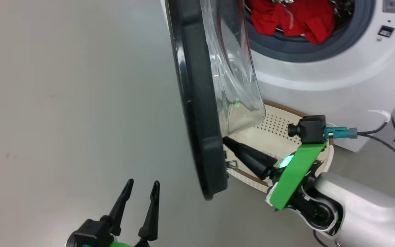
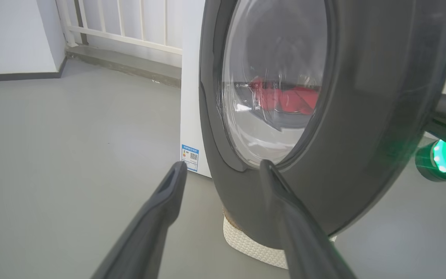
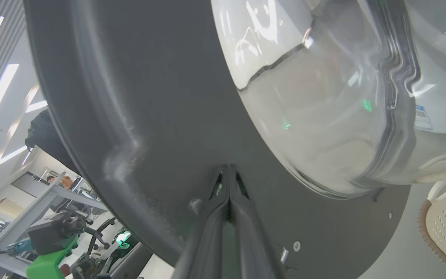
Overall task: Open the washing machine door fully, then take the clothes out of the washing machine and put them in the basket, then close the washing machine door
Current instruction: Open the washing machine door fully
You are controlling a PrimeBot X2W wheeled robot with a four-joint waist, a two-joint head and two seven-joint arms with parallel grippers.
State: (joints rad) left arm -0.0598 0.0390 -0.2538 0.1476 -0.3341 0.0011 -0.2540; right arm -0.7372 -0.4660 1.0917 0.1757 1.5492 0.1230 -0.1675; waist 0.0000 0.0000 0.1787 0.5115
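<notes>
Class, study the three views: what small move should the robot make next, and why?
Probably push the washing machine door farther open with the right gripper. Its jaws are shut, tips against the door's inner face near the lower rim, and the door stands only part-way open, edge-on in the head view. The clothes lie inside the washing machine; the basket sits below the door.

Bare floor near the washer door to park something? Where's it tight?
Free: floor left of the door, beyond the open left tool. Crowded: between door and washing machine, with the basket beneath and the shut right tool at the door's inner face.
</notes>
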